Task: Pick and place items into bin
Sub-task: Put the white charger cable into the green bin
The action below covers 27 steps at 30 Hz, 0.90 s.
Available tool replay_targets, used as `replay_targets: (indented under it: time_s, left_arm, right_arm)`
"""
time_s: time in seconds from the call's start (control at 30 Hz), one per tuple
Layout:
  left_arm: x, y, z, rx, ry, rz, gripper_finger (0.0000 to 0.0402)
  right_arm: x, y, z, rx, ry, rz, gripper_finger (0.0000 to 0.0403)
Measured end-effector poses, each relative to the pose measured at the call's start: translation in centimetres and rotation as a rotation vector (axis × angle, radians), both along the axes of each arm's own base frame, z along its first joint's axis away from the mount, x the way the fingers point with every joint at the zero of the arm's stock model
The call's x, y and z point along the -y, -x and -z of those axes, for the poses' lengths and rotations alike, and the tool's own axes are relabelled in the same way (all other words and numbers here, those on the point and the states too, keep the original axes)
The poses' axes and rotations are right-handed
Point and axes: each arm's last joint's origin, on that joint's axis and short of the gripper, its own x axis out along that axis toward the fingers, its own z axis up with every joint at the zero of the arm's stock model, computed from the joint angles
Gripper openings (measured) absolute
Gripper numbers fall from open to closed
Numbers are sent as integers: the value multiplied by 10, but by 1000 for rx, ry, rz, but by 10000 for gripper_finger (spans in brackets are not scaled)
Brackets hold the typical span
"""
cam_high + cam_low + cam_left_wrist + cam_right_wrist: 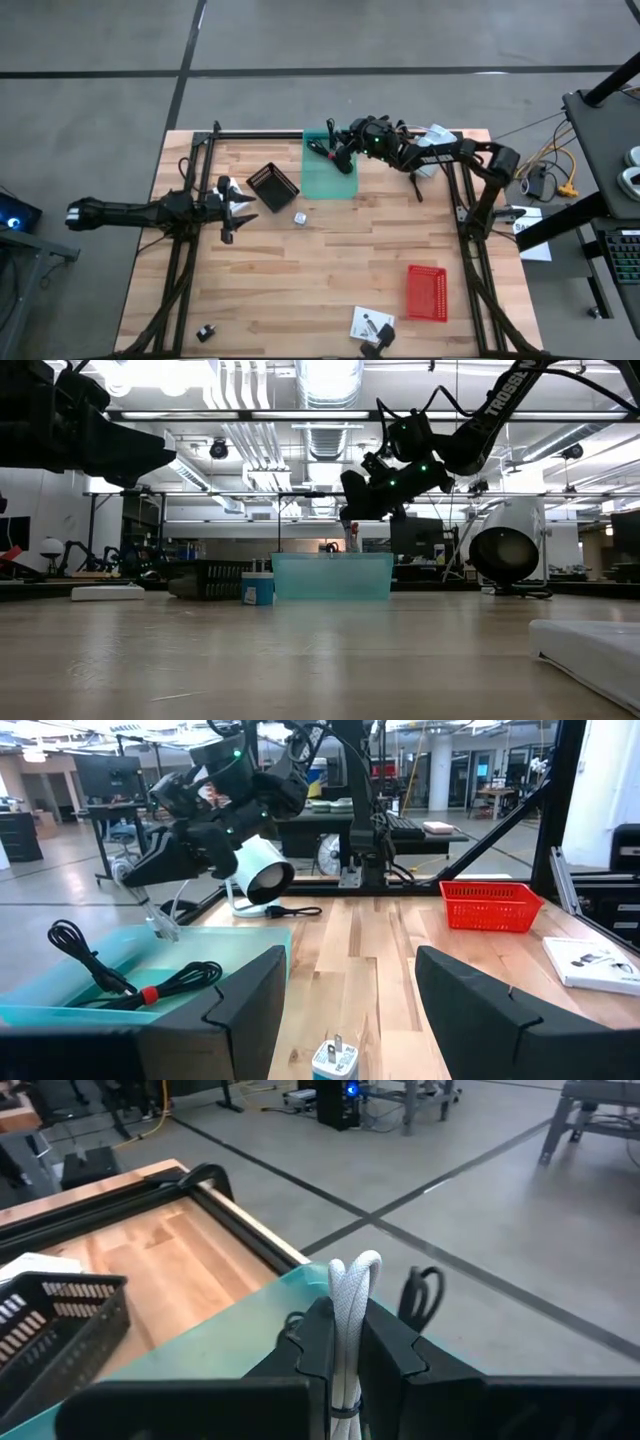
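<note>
My right gripper hangs over the far end of the teal bin, shut on a white braided cord. A coiled black cable lies inside the bin. On the table, a small white plug cube rests near the bin's near edge, with a flat white packet and a small black piece by the near edge. My left gripper waits at the table's left side, open, with nothing between its fingers. My right gripper pinches the white cord between its two fingers, just behind a folded bend that sticks out past the fingertips. The fingers come from the table's right, slanting a little down. The cord is lifted clear above the bin.
A black mesh basket stands just left of the bin. A red basket sits at the near right. A black metal frame runs along the table's far edge and down both sides. Bare wood lies in the middle.
</note>
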Motion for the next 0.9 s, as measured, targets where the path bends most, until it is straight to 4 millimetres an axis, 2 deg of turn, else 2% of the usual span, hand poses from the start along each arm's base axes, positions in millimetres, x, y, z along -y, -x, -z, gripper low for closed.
replay_targets:
  time_s: [0.2,0.9]
  left_arm:
    - [0,0,1,-7,0,0,208]
    - [0,-1,1,-13,0,0,208]
  right_arm:
    - [6,4,0,3,0,19,18]
    - [5,3,0,2,-5,-19,18]
